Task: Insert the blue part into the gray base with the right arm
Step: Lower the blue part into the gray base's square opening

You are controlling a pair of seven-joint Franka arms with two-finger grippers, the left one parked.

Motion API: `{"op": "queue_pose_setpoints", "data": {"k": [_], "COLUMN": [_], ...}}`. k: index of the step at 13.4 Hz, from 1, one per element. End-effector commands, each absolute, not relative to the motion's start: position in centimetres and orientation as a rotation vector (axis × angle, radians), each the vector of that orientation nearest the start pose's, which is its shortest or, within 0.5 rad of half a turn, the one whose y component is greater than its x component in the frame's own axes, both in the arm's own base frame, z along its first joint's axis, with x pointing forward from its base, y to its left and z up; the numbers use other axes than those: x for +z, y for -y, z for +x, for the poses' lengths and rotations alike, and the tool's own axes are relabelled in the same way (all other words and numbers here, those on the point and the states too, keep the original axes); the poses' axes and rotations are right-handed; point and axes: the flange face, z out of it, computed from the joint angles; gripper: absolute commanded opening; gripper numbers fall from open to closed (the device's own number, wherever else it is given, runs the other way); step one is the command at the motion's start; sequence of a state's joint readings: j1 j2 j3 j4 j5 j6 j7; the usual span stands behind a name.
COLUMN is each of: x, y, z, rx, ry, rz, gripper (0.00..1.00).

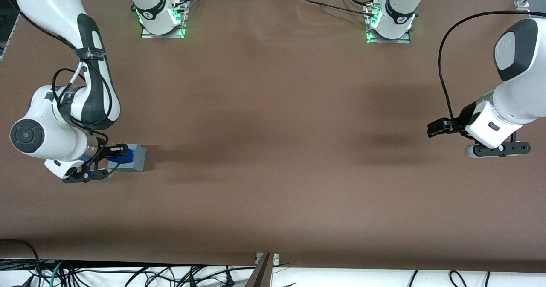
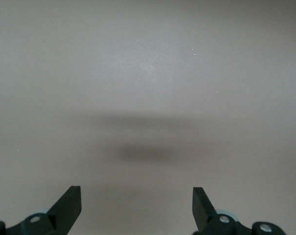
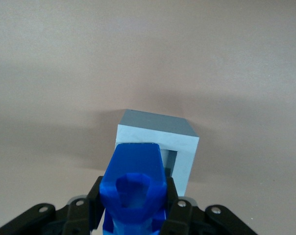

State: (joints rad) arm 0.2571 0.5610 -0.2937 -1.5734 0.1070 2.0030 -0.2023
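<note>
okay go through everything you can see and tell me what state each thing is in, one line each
blue part: held in the claw, above the gray base, not visibly seated.
gray base: on the table, recess partly covered by the blue part.
claw: shut on the blue part, over the base at the working arm's end.

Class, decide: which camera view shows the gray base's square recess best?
The right wrist view: the gray base shows its recess, with the blue part held in the gripper in front of it. The front view shows only a small gray block; the left wrist view shows none.
</note>
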Motion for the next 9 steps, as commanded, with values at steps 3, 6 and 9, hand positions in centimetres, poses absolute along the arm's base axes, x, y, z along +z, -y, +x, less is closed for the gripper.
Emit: {"op": "queue_pose_setpoints", "data": {"k": [3, 6, 9], "x": [32.46, 32.14, 31.89], "y": [0.01, 0.14, 0.26], "z": [67.30, 67.11, 66.96], "rx": [0.193, 0.204, 0.213], "ry": [0.223, 0.181, 0.176], "rz": [-3.155, -3.160, -3.158], "gripper": [0.16, 0.16, 0.16]}}
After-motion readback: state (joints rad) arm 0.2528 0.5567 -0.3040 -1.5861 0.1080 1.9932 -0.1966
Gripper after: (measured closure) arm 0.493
